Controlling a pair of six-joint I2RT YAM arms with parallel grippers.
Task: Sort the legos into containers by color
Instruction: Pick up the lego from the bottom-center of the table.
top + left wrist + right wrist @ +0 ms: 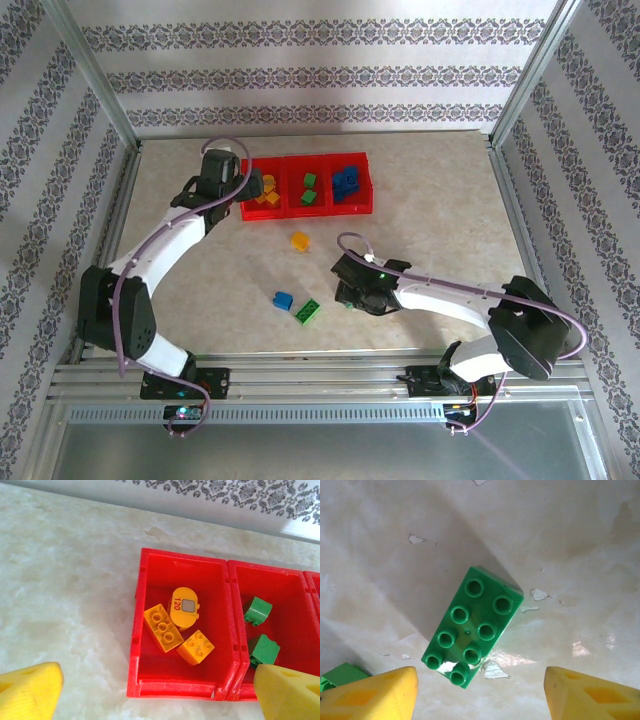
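The red bins [305,213] sit in a row at the far side of the counter [430,220]. The left claw [160,692] hangs over the left bin [145,580]. Its fingers [30,690] are wide apart and there is nothing in them. Three yellow bricks [162,627] lie in that bin, just ahead of the claw. Two green bricks [257,611] lie in the middle bin [287,590]. Blue bricks [346,182] lie in the right bin [352,211]. The right claw [480,695] is low over the counter, well apart from the bins. It is open and holds nothing. A long green brick [472,625] lies flat on the counter with its bumps up. It is turned at a slant, just ahead of the gap between the two fingers, and touches neither one. A bit of another green brick [340,676] peeks out beside one finger. A blue brick [283,299] lies near the long green brick. A yellow brick [299,240] lies between the blue brick and the bins.
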